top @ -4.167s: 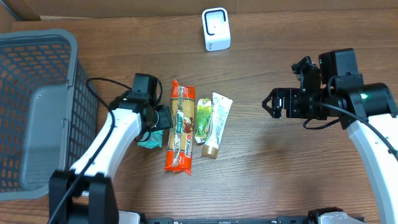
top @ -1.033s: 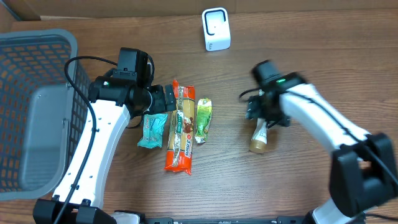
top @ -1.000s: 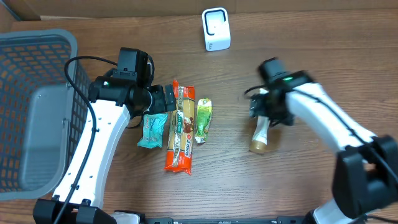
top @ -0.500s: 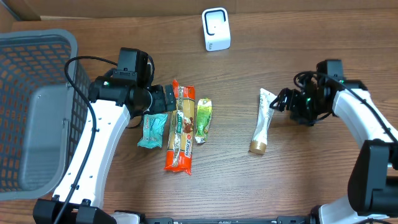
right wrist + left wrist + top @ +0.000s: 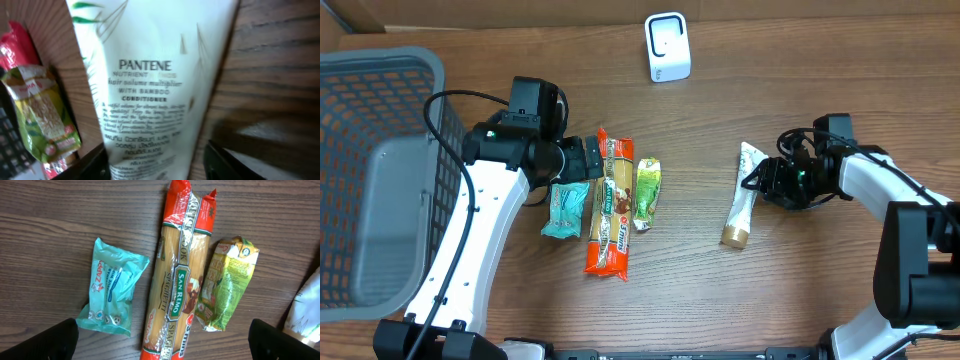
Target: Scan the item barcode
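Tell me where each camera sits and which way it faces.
Overhead: above the table, looking straight down; left arm and right arm show.
Left wrist: rides its arm, looking down on spaghetti; fingertips at lower corners.
Right wrist: rides its arm, close on the conditioner tube; fingertips at bottom.
Shared: the green packet shows in all three.

A Pantene conditioner tube (image 5: 155, 85) lies on the wooden surface (image 5: 272, 60). Left of it sits a green-yellow packet (image 5: 42, 120); dark fingers (image 5: 240, 165) flank it.

wooden tabletop (image 5: 800, 290), and here's the lineup: grey basket (image 5: 382, 56) far left, then teal wipes pack (image 5: 565, 210), spaghetti pack (image 5: 611, 205) and green snack pack (image 5: 646, 194) side by side, conditioner tube (image 5: 741, 197) alone further right, white scanner (image 5: 667, 47) at the back.
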Action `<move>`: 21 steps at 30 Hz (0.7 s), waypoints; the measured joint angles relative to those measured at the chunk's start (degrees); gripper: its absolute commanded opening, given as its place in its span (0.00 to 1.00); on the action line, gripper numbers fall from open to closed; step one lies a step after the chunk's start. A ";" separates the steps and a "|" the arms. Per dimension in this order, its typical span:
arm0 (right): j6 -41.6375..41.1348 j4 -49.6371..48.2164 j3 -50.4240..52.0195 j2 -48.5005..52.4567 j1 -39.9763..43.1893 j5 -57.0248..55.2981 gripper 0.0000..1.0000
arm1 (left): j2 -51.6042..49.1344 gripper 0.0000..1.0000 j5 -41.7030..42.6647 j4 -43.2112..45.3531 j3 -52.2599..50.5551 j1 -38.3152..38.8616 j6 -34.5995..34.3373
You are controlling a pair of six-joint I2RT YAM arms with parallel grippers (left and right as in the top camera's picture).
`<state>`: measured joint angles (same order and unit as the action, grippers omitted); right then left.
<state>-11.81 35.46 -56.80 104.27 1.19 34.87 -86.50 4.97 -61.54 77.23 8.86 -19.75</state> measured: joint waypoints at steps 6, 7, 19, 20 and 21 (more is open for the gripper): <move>0.02 -2.51 1.14 0.11 0.09 1.09 0.14 | 0.00 1.00 0.00 0.00 0.00 0.00 0.00; 0.15 -3.08 1.14 0.11 0.13 1.36 0.09 | 0.00 1.00 0.00 0.02 0.00 0.00 0.00; -0.50 10.58 -5.53 -0.04 -1.29 -6.54 0.04 | 0.00 1.00 0.00 0.00 0.00 0.00 0.00; -1.46 13.42 -7.23 -0.61 -2.64 -10.69 0.04 | 0.00 1.00 0.00 0.00 0.00 0.00 0.00; -3.30 15.98 -8.72 -1.07 -4.17 -14.82 0.04 | 0.00 1.00 0.00 0.00 0.00 0.00 0.00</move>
<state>-15.11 51.44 -65.52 103.20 -2.98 20.05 -86.50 4.97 -61.54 77.23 8.86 -19.75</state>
